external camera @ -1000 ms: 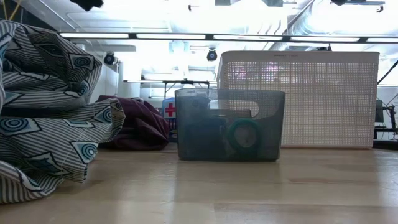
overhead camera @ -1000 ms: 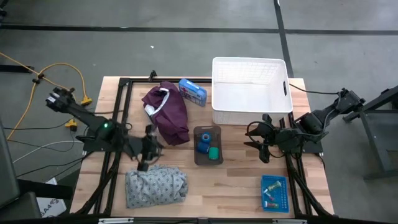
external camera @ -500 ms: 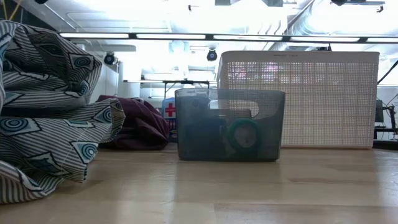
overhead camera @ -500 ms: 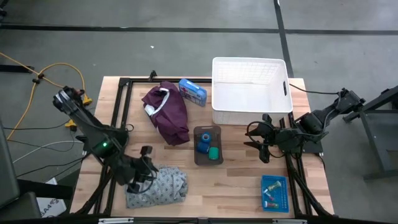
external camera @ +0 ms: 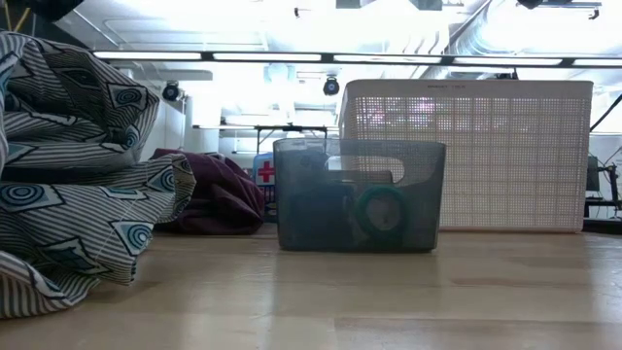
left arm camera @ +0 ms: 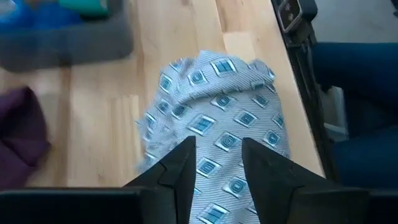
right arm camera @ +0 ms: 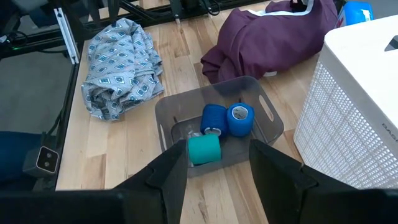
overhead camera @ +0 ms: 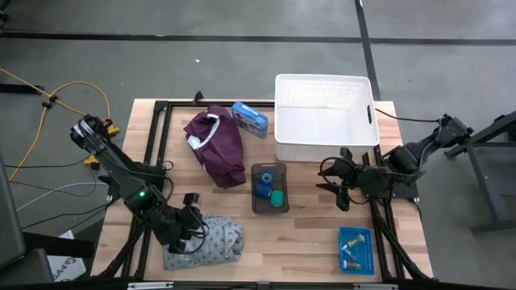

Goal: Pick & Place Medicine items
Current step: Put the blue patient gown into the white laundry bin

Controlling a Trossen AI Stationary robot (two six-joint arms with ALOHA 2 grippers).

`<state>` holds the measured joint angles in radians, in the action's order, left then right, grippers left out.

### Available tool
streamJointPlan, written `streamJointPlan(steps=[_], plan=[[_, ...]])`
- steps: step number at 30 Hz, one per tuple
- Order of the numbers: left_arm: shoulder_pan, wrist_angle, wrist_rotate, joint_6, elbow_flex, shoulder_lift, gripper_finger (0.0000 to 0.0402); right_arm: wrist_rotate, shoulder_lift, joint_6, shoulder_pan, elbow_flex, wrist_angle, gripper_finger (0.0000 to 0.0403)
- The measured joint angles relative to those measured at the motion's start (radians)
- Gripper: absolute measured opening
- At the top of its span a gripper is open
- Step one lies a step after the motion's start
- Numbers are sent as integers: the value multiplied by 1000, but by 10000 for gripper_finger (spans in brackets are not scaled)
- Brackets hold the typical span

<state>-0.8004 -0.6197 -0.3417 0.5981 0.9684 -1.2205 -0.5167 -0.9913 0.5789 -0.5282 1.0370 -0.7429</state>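
Left gripper [overhead camera: 191, 229] hangs over the back-left part of the grey patterned cloth [overhead camera: 205, 239], fingers [left arm camera: 179, 171] parted with a narrow gap and nothing between them. This cloth is not a medicine item; judged from the layout, the arm should either clear it or leave it alone. Farther back lies the maroon garment [overhead camera: 218, 145], with a blue first-aid box [overhead camera: 250, 118] beside it.

At table centre stands the grey translucent bin [overhead camera: 269, 188]. It holds two blue rolls [right arm camera: 227, 118] and one green roll [right arm camera: 204, 149], so these medicine items already sit inside. The white basket [overhead camera: 326, 118] stands behind and right of it.

Right gripper [overhead camera: 339, 184] waits just right of the bin, fingers spread and empty. Near the front right corner lies a blue tray [overhead camera: 355, 249] with tiny pale pieces [overhead camera: 350, 263].

Recommended procedure: approach each small piece from directly above, close gently, and lift clear before travelling to the bin.
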Motion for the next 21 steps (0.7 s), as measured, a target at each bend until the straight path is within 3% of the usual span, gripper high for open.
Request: streamJointPlan(steps=[8,14,21], plan=[[28,12,102,7,0,-31,202,0,0,0,0,0,0,160],[31,30,93,28,0,-46,275,0,0,0,0,0,0,160],[58,25,85,130,-2,-106,297,0,0,0,0,0,0,160]])
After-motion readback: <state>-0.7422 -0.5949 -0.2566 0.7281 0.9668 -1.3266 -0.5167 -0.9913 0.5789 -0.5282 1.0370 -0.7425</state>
